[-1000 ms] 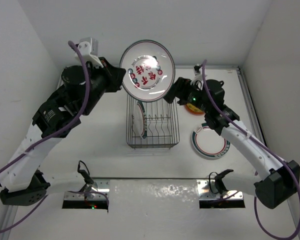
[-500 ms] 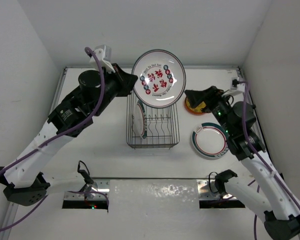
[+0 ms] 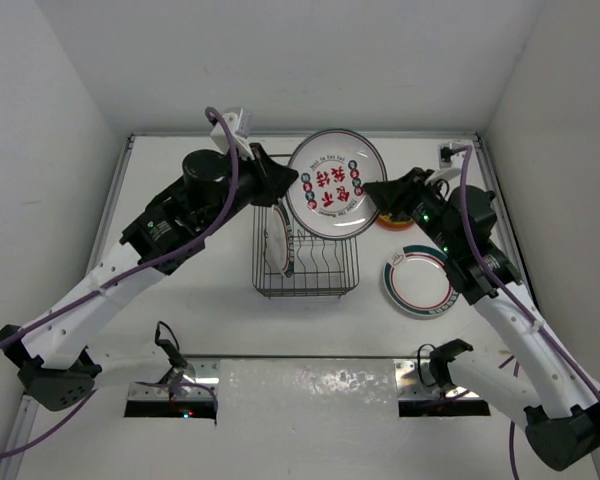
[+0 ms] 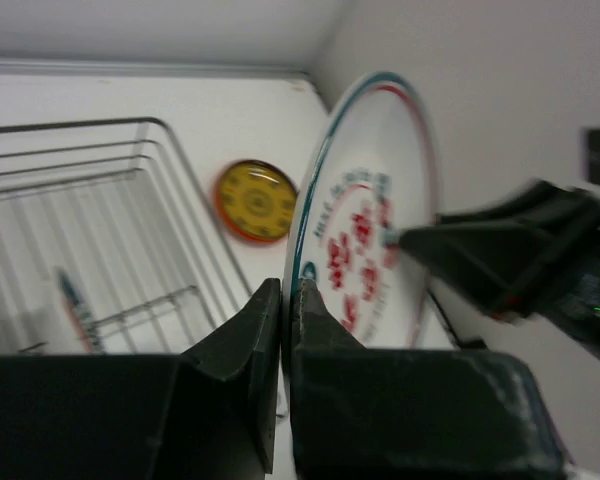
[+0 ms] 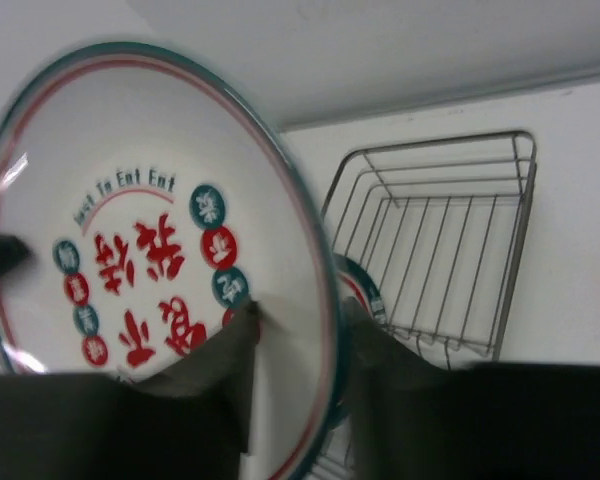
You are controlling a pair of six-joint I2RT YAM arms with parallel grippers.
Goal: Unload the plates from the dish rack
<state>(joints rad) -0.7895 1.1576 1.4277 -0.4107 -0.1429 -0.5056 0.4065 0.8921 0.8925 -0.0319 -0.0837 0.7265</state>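
A white plate with red characters [image 3: 335, 195] hangs upright over the back of the dish rack [image 3: 306, 262]. My left gripper [image 3: 278, 190] is shut on its left rim; in the left wrist view the jaws [image 4: 290, 300] pinch the green edge of this plate [image 4: 375, 215]. My right gripper [image 3: 376, 193] is closing on its right rim, one finger [image 5: 242, 335] on the printed face of the plate [image 5: 130, 220] and the other behind. Another white plate [image 3: 277, 245] stands in the rack's left side.
A green-and-red-rimmed plate [image 3: 417, 283] lies flat on the table right of the rack. A small orange plate [image 4: 255, 200] lies behind it, partly hidden by my right gripper in the top view. White walls close in on all sides.
The left arm carried the red-character plate rightward and lower. The right gripper moved rightward and is closing on the plate's right rim.
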